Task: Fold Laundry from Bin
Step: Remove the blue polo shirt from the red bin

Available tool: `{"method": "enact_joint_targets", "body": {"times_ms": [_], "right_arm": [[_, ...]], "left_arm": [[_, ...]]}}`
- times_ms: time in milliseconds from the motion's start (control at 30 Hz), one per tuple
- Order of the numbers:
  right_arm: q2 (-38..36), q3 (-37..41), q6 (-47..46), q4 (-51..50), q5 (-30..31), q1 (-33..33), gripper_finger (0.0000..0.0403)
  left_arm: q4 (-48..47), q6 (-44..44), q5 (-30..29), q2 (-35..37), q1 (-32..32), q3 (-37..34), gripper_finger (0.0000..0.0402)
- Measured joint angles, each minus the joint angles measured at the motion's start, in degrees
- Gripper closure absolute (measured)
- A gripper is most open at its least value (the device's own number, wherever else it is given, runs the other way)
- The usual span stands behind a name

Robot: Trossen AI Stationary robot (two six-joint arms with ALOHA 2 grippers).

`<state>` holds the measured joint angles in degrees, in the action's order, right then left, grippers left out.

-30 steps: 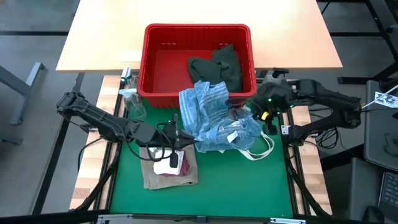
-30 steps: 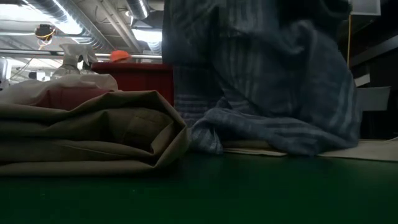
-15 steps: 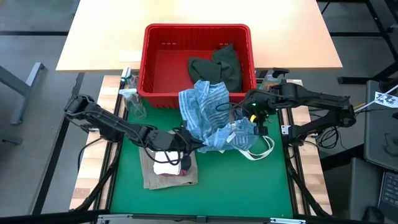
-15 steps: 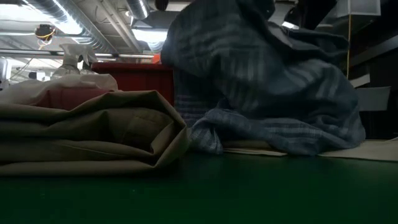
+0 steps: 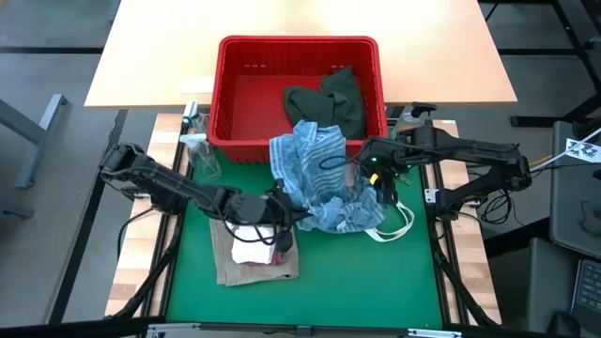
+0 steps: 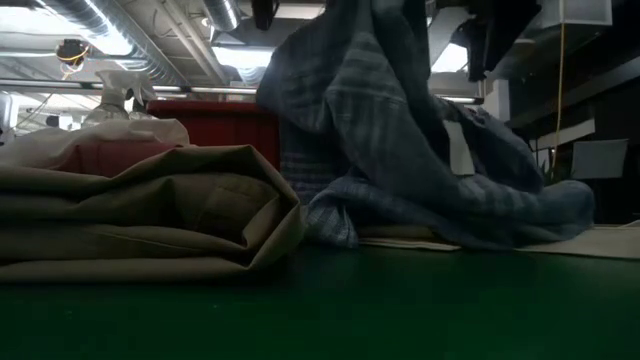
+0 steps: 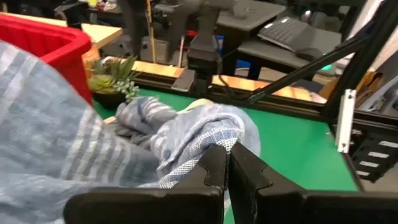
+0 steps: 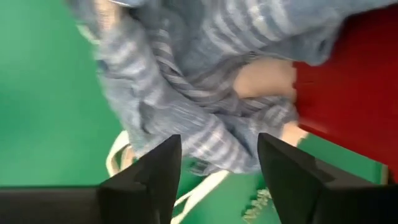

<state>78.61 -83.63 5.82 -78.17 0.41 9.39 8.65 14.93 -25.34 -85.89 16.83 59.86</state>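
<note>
We see the left gripper [image 5: 282,218] with fingers [image 7: 214,165] pressed together, no gap between them, at the edge of the blue-white striped shirt [image 5: 324,178]; whether cloth is pinched we cannot tell. The right gripper [image 5: 383,183] stands spread wide, empty, the shirt heaped just beyond its fingers [image 8: 155,165]. The bin [image 5: 230,103] lies past the shirt, a dark green garment [image 5: 329,99] inside.

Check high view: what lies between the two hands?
The blue-white striped shirt, crumpled on the green mat, fills the stretch between the left hand and right hand in the high view.
</note>
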Motion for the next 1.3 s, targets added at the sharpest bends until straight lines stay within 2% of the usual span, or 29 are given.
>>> {"method": "enact_joint_targets", "body": {"times_ms": [167, 333, 500, 667, 800, 900, 1133, 1300], "right_arm": [[0.02, -2.32, -2.82, 1.93, -10.09, 0.0, 0.0183], [0.0, -4.35, -6.15, 9.34, -18.61, -0.04, 0.0182], [0.36, -3.96, -10.0, 22.74, -21.52, -1.53, 0.0182], [2.97, -2.94, -10.07, 32.06, -19.03, -6.34, 0.0182], [5.58, -2.92, -10.03, 36.49, -10.5, -9.92, 0.0182], [7.71, -2.89, -10.03, 37.28, -4.74, -11.82, 0.0182], [11.56, -2.86, -10.0, 37.51, 2.67, -13.35, 0.0182], [12.1, -2.85, -10.01, 36.37, 4.82, -13.12, 0.0189]], "left_arm": [[-0.35, 0.03, 0.07, 0.0, -1.47, 0.0, 0.0401], [-0.68, 0.05, 1.57, 0.0, -2.77, 0.0, 0.0401], [-0.68, 0.06, 1.76, 0.0, -3.61, 0.0, 0.0401], [-0.67, 0.1, 1.75, 0.0, -4.24, 0.0, 0.0401], [-0.66, 0.1, 2.26, 0.0, -4.23, 0.0, 0.0401], [-0.66, 0.1, 2.36, 0.0, -4.19, 0.0, 0.0401], [-0.64, 0.1, 3.05, 0.0, -4.19, 0.0, 0.0401], [-0.65, 0.1, 4.67, 0.01, -4.14, 0.0, 0.0401]]}}
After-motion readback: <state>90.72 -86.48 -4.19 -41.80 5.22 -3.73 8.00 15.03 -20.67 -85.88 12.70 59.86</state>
